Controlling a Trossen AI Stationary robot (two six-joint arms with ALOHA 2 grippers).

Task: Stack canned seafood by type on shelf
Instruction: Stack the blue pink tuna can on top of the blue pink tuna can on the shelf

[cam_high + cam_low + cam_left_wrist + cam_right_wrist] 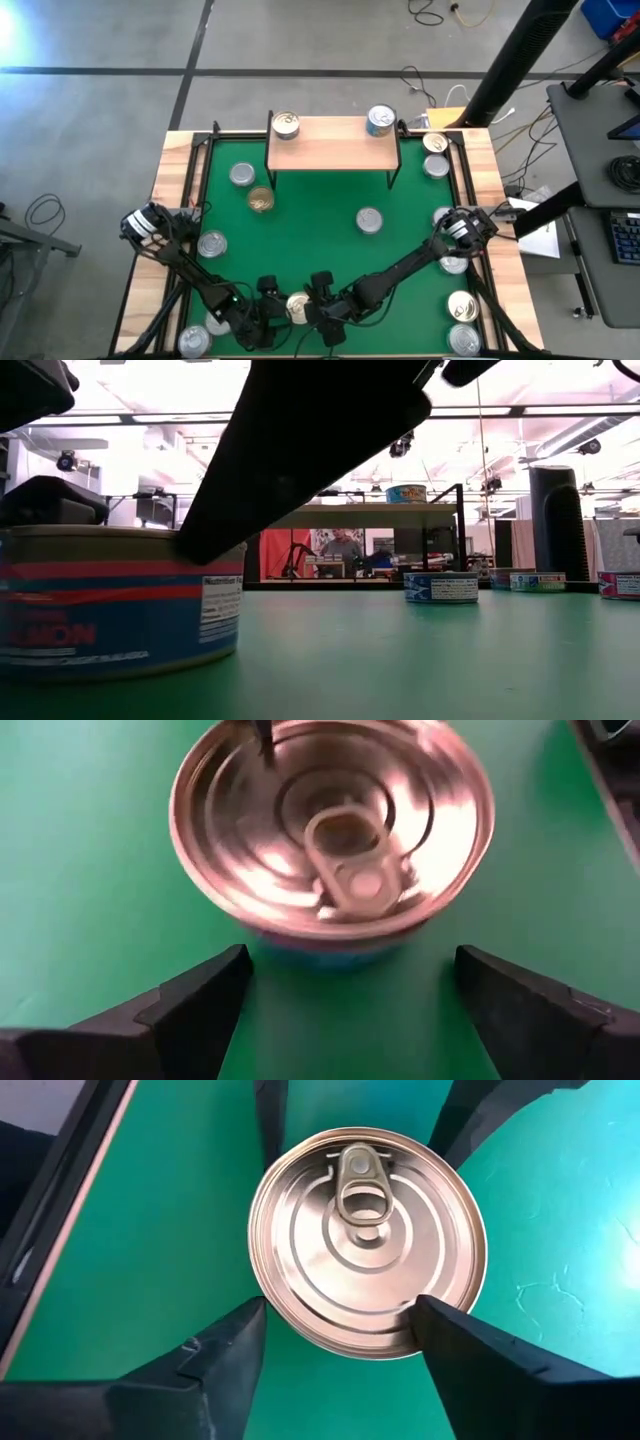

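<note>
A gold-topped can (pixel 297 306) of seafood with a pull ring stands flat on the green mat near the table's near edge. In the low view this can (pixel 110 605) shows a blue and red label. My left gripper (pixel 345 985) is open, its fingers on the mat just short of the can (pixel 330 830), one to each side. My right gripper (pixel 340 1325) comes from the opposite side, open, its fingertips at the rim of the can (pixel 365 1245). The shelf (pixel 332 140) at the far side bears one can (pixel 286 124) at its left end and another (pixel 380 121) at its right end. My right gripper slants down at the can, one fingertip (pixel 432 1320) over the top's rim (pixel 400 1342), the other (pixel 250 1315) beside the rim. The low view shows a dark finger (pixel 215 525) reaching the top edge. I cannot tell whether they touch. The can stands upright on the mat.
Loose cans lie on the mat (pixel 242 176) (pixel 260 199) (pixel 369 220). Several more stand along the right border (pixel 436 166) (pixel 461 305) and at the near left corner (pixel 194 340). A black frame (pixel 200 150) edges the mat. The mat's middle has open room.
</note>
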